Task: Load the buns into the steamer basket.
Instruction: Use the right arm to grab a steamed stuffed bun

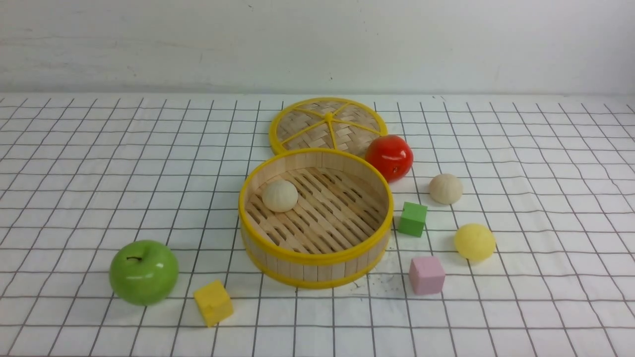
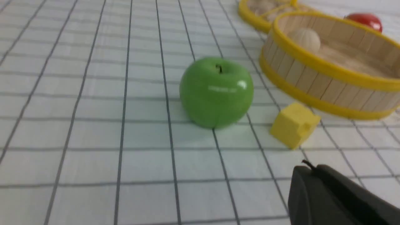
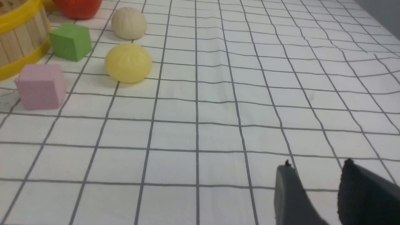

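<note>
The steamer basket (image 1: 317,258) stands at the table's middle, with one cream bun (image 1: 280,195) lying inside it on the left. A second cream bun (image 1: 445,188) and a pale yellow bun (image 1: 475,242) lie on the cloth to the basket's right. The right wrist view shows both: the cream bun (image 3: 128,23) and the yellow bun (image 3: 128,63), well ahead of my right gripper (image 3: 317,165), which is open and empty. My left gripper (image 2: 309,167) is shut on nothing, near the table's front, with the basket (image 2: 312,75) and its bun (image 2: 307,39) beyond. Neither gripper shows in the front view.
The woven lid (image 1: 328,124) lies behind the basket, a red apple (image 1: 390,156) beside it. A green apple (image 1: 144,271) and a yellow cube (image 1: 213,302) sit at the front left. A green cube (image 1: 412,218) and a pink cube (image 1: 426,275) lie between basket and loose buns.
</note>
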Motion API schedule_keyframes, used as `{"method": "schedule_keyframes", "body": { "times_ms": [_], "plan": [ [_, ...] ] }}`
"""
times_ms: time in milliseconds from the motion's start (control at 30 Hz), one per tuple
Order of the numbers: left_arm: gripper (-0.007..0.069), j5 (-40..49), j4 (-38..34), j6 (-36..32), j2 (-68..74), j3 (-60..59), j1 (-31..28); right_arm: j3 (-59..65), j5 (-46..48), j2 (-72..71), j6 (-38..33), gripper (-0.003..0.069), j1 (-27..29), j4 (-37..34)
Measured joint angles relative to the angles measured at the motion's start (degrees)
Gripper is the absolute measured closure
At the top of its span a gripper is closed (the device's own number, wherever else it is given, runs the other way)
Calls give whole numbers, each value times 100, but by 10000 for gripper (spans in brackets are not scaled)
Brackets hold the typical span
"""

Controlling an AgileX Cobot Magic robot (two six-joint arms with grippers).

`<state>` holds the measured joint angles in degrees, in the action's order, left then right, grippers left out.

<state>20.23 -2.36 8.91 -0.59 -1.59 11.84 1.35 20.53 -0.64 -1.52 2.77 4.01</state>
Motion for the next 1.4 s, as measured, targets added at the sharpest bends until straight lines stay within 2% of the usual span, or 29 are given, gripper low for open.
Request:
{"method": "schedule_keyframes", "body": {
  "times_ms": [1167, 1300, 1400],
  "plan": [
    [601, 193, -18, 0, 0, -14, 0, 0, -44, 0, 0, 420, 0, 52],
    [596, 193, -18, 0, 0, -14, 0, 26, -369, 0, 0, 420, 0, -54],
    [589, 193, -18, 0, 0, -14, 0, 26, -1121, 0, 0, 420, 0, -181]
  ]
}}
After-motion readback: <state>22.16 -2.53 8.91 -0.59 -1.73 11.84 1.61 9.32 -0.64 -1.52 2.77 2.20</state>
